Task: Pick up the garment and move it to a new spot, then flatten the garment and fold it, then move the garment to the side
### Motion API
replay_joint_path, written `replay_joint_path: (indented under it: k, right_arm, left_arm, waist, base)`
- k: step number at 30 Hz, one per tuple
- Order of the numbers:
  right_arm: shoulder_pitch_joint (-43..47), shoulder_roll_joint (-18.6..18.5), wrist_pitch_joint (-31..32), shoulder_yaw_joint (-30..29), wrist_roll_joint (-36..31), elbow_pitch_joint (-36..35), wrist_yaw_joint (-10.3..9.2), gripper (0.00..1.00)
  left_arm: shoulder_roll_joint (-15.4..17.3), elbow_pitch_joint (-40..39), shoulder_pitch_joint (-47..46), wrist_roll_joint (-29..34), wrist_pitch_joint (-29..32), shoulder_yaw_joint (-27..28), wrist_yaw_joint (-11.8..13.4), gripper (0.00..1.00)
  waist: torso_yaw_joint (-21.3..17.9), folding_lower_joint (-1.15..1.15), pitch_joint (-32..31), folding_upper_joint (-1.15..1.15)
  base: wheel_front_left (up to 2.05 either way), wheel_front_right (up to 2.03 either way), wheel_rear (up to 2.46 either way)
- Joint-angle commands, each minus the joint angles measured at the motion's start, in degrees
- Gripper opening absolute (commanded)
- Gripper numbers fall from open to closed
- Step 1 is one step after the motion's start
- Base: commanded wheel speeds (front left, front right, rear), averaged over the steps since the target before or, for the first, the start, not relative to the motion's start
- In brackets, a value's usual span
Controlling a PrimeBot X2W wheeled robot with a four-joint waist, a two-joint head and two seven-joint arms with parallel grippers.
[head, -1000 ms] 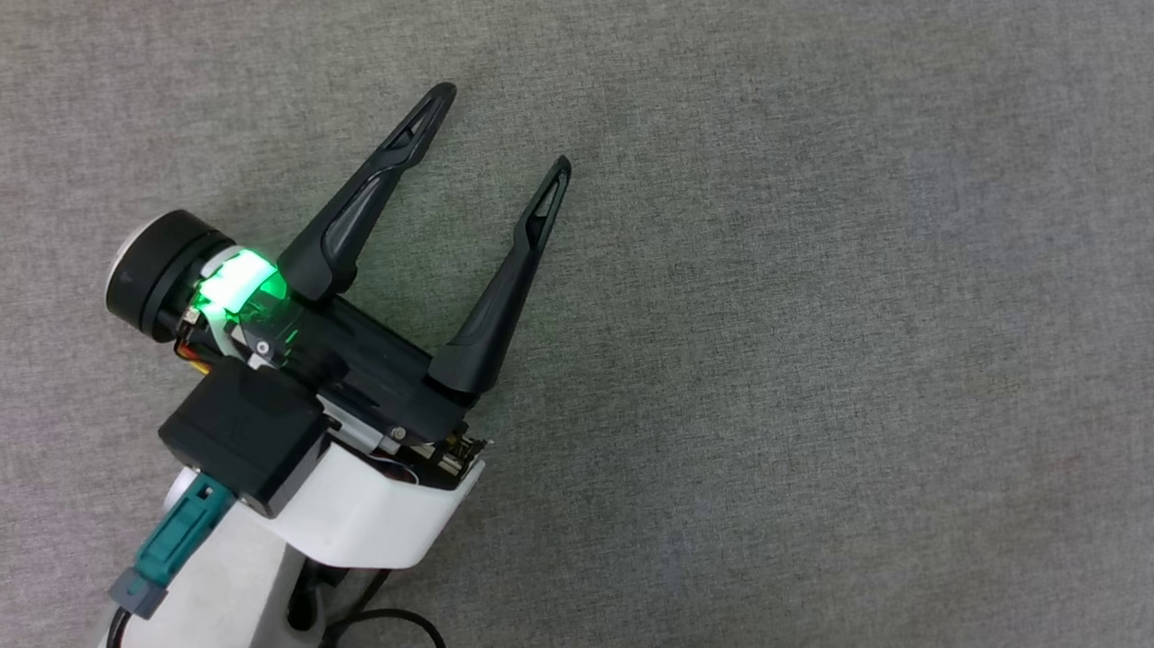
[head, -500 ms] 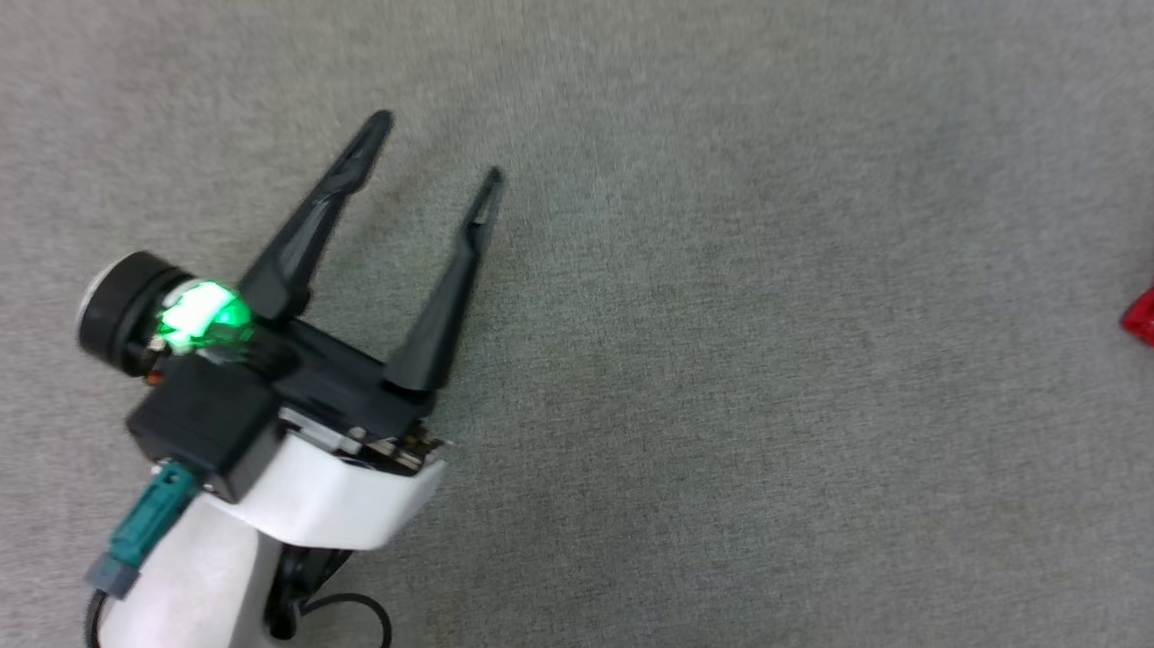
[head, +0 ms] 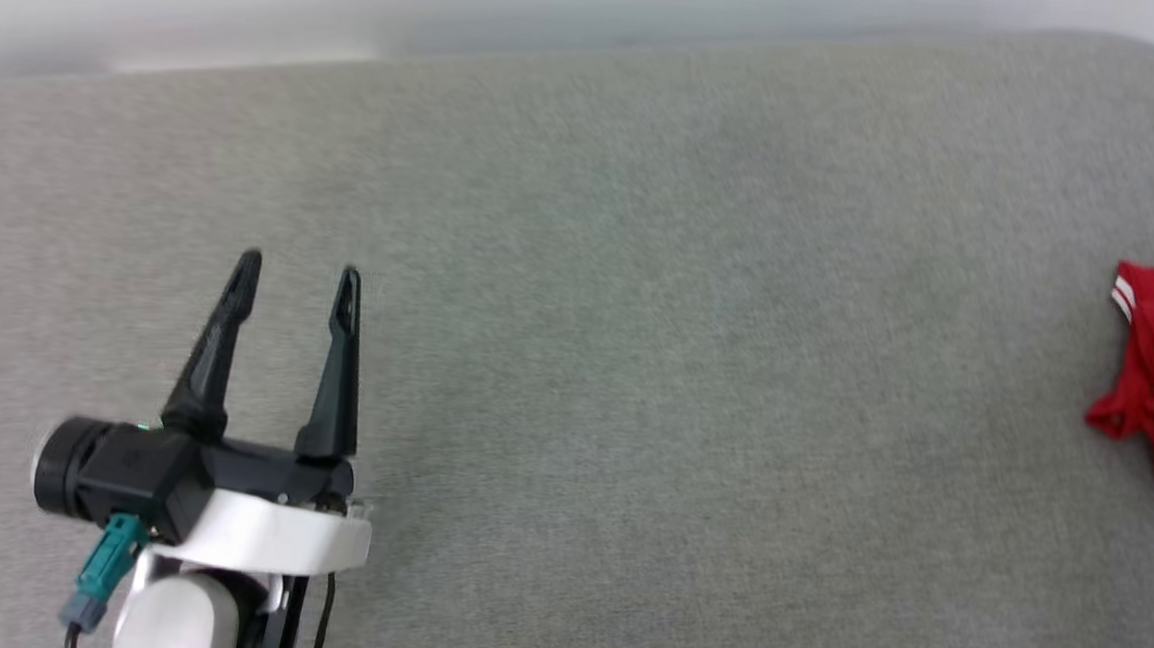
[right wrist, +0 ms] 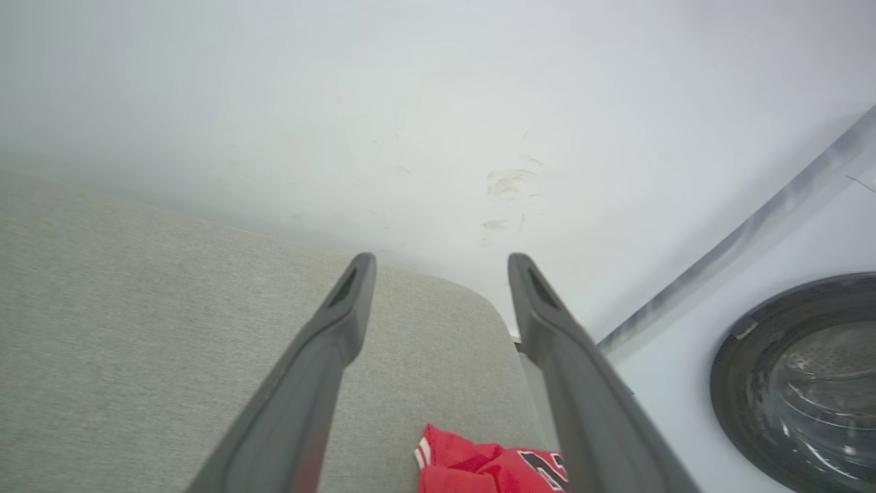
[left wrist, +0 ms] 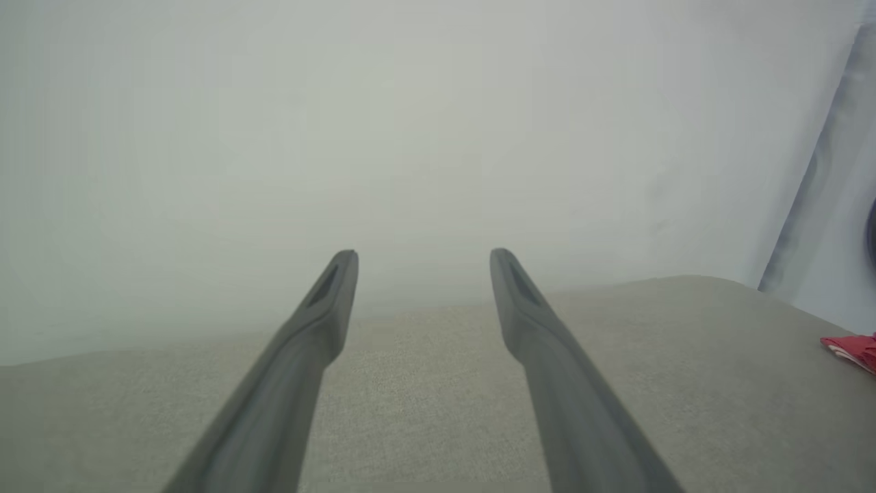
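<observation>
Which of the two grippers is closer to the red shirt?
The right gripper: the red shirt lies right beside its open fingers, at the right end of the grey cushion. The left gripper hovers far across the cushion.

Left claw [head: 298, 267] spread wide; right claw [right wrist: 442, 260] spread wide.

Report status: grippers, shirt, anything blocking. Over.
Left gripper open, empty, over the cushion. Right gripper open above the shirt. Shirt crumpled at cushion's right edge, loose. Washing machine just beyond that edge.

Spread tool [right wrist: 441, 263] above red garment [right wrist: 479, 469]
</observation>
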Motion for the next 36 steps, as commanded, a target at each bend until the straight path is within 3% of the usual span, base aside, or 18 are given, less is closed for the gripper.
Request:
replay_joint_path:
  k: [1,5,11,23,36]
  right_arm:
    - [1.27,1.2,-0.79,-0.23,0.57,-0.56,-0.04,1.0]
    - [7.16,8.18,-6.26,-0.92,3.95,-2.14,-0.04,1.0]
    - [14.69,13.2,-13.47,-1.08,9.07,-1.36,-0.04,1.0]
    - [24.37,15.71,-24.51,-0.3,15.83,6.29,-0.03,1.0]
    - [25.85,16.88,-29.29,1.86,14.56,9.74,-0.03,1.0]
  left_arm:
    - [-0.47,0.33,0.92,0.17,-0.12,0.14,0.07,1.0]
    - [-1.54,3.27,3.63,-1.19,-0.12,1.0,0.06,1.0]
    - [-2.19,6.48,6.25,-0.97,-0.12,1.76,-0.32,1.0]
    - [-3.78,9.77,9.87,-2.17,-0.12,2.87,-1.47,1.0]
    - [-4.24,10.94,9.48,-2.8,-0.12,3.39,-2.98,1.0]
  waist:
    - [2.97,0.01,-3.36,0.0]
    - [5.28,0.01,-6.01,0.0]
    - [8.28,0.01,-8.92,0.0]
    - [11.32,0.01,-12.37,0.0]
    - [10.75,0.01,-12.89,0.0]
  base:
    - [0.0,0.0,0.0]
    - [0.0,0.0,0.0]
    - [0.0,0.0,0.0]
    - [0.0,0.0,0.0]
    - [0.0,0.0,0.0]
